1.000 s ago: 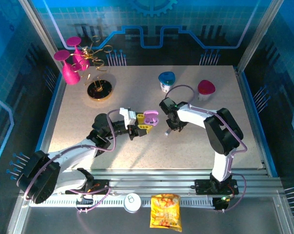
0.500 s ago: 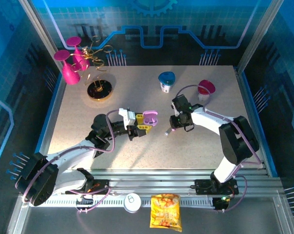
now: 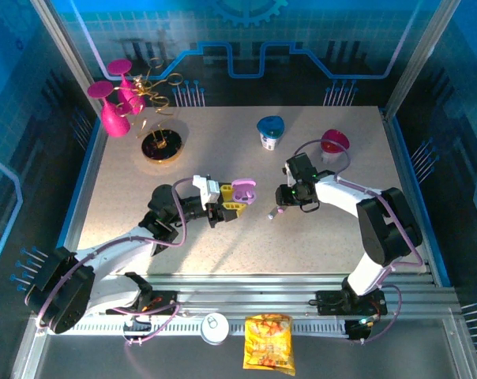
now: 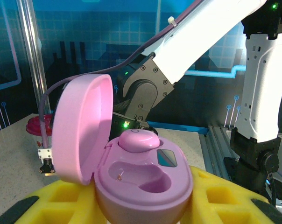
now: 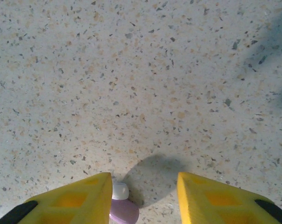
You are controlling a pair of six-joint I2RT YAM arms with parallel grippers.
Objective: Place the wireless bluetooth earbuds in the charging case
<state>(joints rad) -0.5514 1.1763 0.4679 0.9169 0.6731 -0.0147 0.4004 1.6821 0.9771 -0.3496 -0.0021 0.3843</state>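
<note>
— Where's our lilac earbud (image 5: 123, 208)?
— On the tabletop (image 5: 155, 84), inside our right hand (image 5: 143, 186), touching one finger; the fingers stand apart, gripping nothing.
— And the lilac case (image 4: 145, 186)?
— Lid up, one socket empty, clamped in our left hand (image 3: 230, 208), just left of the bud.

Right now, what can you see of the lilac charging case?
The lilac charging case is glossy, rounded plastic, gripped low between the yellow pads of the left hand. Its lid stands open, hinged at one side. One pocket holds a lilac earbud; the other pocket is empty.
</note>
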